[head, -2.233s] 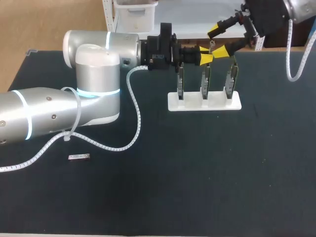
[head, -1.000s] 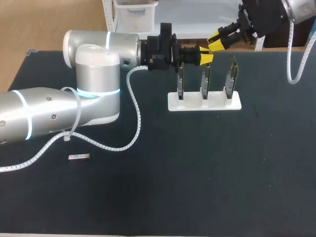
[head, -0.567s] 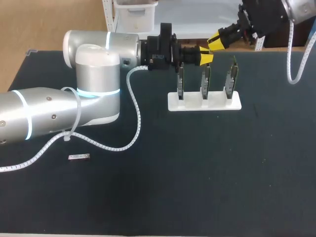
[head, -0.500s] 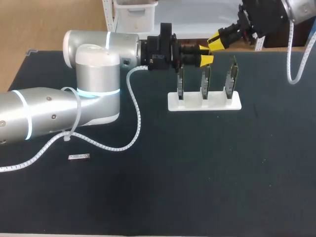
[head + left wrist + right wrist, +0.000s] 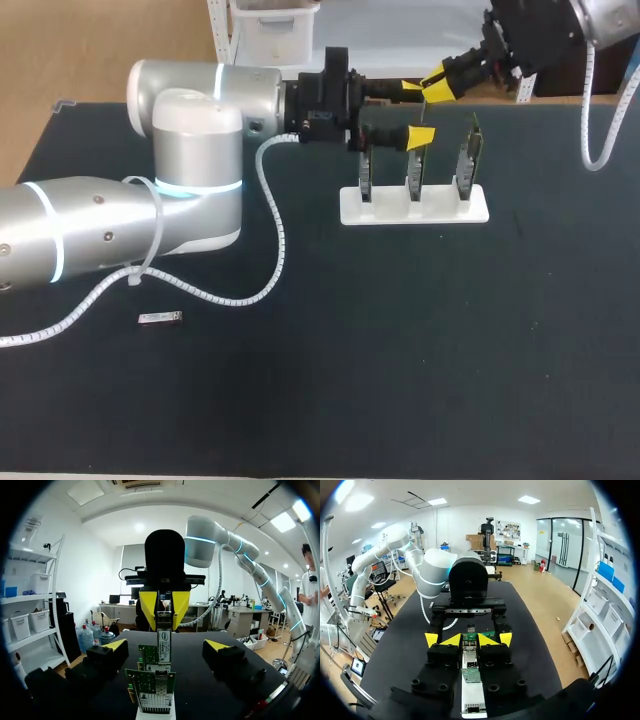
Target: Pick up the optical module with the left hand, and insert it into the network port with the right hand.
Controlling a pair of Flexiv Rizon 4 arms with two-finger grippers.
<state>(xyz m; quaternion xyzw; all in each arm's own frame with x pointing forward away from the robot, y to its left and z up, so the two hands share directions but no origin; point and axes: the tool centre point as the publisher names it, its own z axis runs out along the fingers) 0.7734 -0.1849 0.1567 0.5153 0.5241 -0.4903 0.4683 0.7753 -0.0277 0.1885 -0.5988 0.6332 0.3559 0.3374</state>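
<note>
**Module in right gripper, left jaws wide, over the board stand**

Left arm (image 5: pixel 190 150) comes in from the left and lies across the far part of the table (image 5: pixel 400 350). The left gripper (image 5: pixel 415 112) sits at the far side of the stand, jaws wide. In the head view one yellow tip is far of the middle board and the other is near it. In the left wrist view the two tips stand well apart, one on each side of the module, and touch nothing.

Right arm (image 5: pixel 540 30) enters from the far right corner. The right gripper (image 5: pixel 437 83) hangs above the stand, facing the left gripper (image 5: pixel 468 639) tip to tip. Its jaws are narrow and clamped on the optical module (image 5: pixel 164 647), one tip on each side (right wrist view (image 5: pixel 470 640), module (image 5: pixel 470 660)). In the left wrist view the module hangs upright below the right gripper (image 5: pixel 164 602), between the left fingers. Its lower end is over the boards. Cannot tell whether it touches a board.

The white stand (image 5: pixel 413 212) is right of centre on the far half of the table. It carries three green circuit boards (image 5: pixel 415 165) upright in a row. The nearest board in the left wrist view (image 5: pixel 150 682) has a metal cage (image 5: pixel 154 701) at its foot.

A small metal piece (image 5: pixel 159 318) lies flat on the near left of the table, well apart from the stand and both grippers.
</note>
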